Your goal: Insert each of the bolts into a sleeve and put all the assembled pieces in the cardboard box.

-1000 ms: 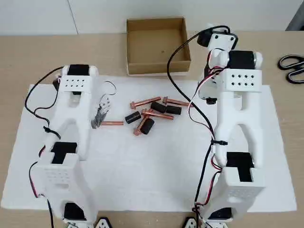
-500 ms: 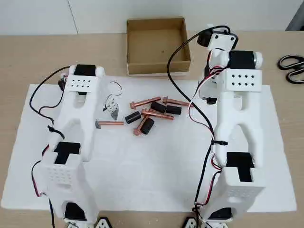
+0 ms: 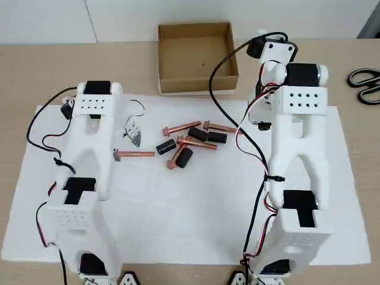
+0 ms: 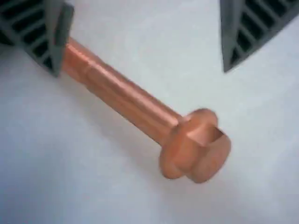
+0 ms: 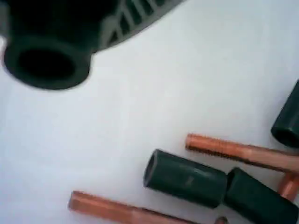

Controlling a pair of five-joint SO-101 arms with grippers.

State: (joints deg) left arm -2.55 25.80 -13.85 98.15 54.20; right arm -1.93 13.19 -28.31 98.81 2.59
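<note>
A copper bolt lies flat on the white sheet between the spread fingers of my left gripper, one finger above its threaded end. From above, this bolt lies just in front of the left gripper. My right gripper is shut on a black sleeve, held above the sheet. Beyond it lie loose sleeves and bolts. The pile of bolts and black sleeves sits mid-sheet. The cardboard box stands open at the back.
A white sheet covers the wooden table. Black scissors lie at the far right edge. A black cable runs from the right arm across the box's front corner. Bare sheet stretches between the two arm bases.
My left gripper has come off the bolt it was down on and now hangs slightly behind it. The bolt lies fully exposed, where it was before. The right arm has not moved.
</note>
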